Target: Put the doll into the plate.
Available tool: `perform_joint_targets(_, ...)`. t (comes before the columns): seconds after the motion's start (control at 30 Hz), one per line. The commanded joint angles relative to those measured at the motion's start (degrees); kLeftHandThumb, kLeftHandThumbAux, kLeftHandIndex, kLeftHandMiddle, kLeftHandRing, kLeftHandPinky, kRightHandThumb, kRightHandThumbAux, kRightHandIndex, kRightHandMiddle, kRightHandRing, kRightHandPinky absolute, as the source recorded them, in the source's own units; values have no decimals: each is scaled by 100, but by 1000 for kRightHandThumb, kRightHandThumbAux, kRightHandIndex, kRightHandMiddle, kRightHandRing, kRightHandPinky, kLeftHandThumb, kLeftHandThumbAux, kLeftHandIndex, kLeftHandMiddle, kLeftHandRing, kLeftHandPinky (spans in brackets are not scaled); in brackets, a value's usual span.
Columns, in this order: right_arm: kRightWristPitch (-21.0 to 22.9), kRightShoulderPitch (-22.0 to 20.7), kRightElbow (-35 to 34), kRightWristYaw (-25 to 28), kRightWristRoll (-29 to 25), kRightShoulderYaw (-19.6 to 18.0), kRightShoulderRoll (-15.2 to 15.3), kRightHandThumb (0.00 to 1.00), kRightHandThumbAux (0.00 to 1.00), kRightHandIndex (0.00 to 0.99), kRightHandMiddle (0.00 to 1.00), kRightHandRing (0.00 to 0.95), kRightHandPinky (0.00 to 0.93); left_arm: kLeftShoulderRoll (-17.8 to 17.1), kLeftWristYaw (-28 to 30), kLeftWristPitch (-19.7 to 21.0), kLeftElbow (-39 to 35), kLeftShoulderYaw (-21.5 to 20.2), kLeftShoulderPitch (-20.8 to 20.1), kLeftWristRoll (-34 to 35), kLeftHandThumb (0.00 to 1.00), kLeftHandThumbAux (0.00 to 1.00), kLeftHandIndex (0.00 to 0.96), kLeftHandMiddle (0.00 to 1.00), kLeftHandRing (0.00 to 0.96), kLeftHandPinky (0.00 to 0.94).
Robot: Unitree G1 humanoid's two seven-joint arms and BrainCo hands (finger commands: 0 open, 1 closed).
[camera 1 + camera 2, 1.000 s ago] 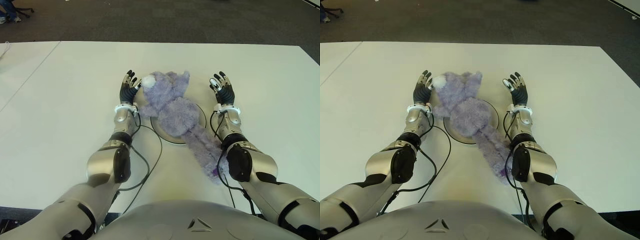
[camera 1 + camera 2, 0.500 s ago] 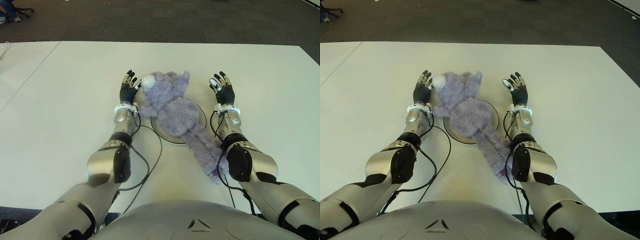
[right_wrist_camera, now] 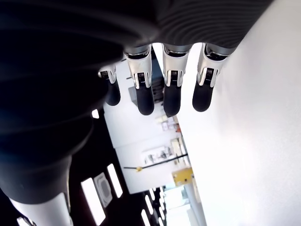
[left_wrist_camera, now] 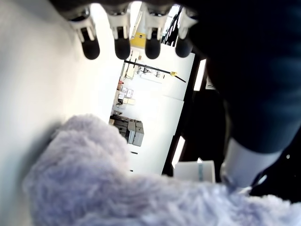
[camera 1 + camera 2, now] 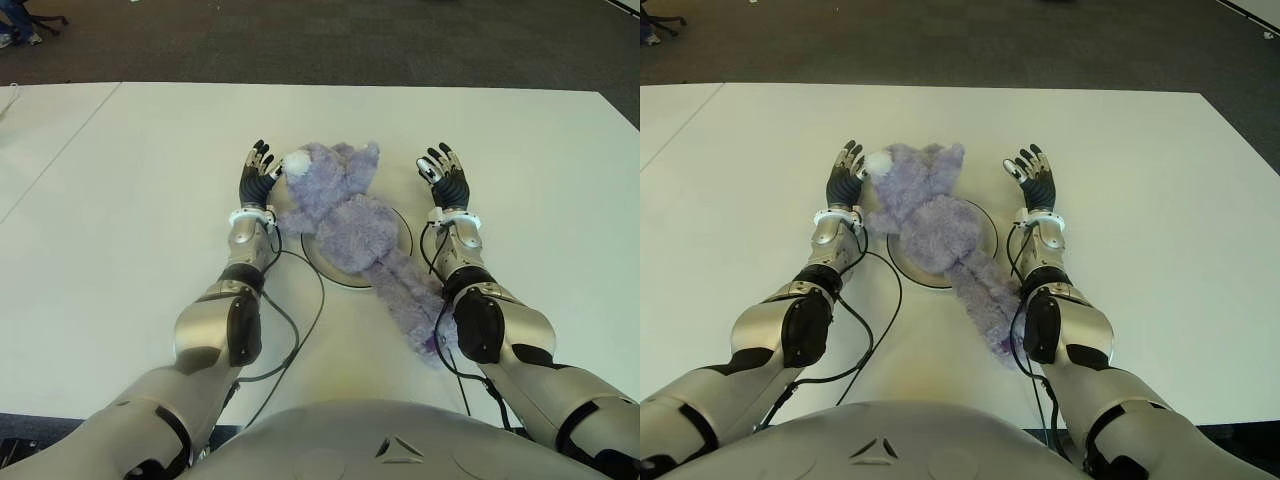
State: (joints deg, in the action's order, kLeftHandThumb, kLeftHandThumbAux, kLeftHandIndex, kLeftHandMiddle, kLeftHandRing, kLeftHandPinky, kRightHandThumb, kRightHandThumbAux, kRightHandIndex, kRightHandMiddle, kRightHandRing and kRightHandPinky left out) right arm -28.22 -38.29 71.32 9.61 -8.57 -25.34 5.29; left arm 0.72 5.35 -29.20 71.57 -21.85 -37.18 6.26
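A fluffy lilac doll point(image 5: 345, 215) lies on the white table point(image 5: 130, 180), its body over the round white plate point(image 5: 400, 235) and its legs trailing off the plate's near rim toward my right forearm. The doll's head and white muzzle reach past the plate's far left rim. My left hand point(image 5: 258, 172) lies just left of that muzzle, fingers spread, holding nothing; its wrist view shows the fur point(image 4: 117, 188) close under the straight fingers point(image 4: 122, 47). To the right of the plate my right hand point(image 5: 445, 177) is open and empty, fingers point(image 3: 164, 94) straight.
Black cables point(image 5: 310, 310) run from both wrists back along the table toward my body. Dark carpet point(image 5: 350, 40) lies beyond the table's far edge. A seam crosses the table at the far left point(image 5: 60, 150).
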Motion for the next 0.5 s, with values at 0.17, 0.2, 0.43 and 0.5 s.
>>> perform_joint_targets(0.17, 521, 1230, 639, -211, 13, -57, -253, 96, 817, 99, 155, 137, 158, 197, -319, 703, 600, -38, 1059, 0, 28, 806, 5, 20, 26, 67)
perform_joint_targets(0.2, 519, 1230, 638, -220, 18, -53, -254, 96, 817, 99, 155, 137, 158, 195, -326, 702, 600, -33, 1060, -3, 29, 806, 5, 20, 26, 67)
perform_joint_targets(0.43, 503, 1230, 637, -280, 66, -16, -252, 122, 824, 104, 165, 156, 188, 194, -438, 658, 601, 18, 1071, -55, 46, 814, 18, 31, 38, 79)
perform_joint_targets(0.5, 494, 1229, 635, -288, 74, -10, -255, 124, 825, 107, 169, 162, 195, 194, -459, 648, 601, 28, 1075, -62, 45, 816, 17, 31, 40, 80)
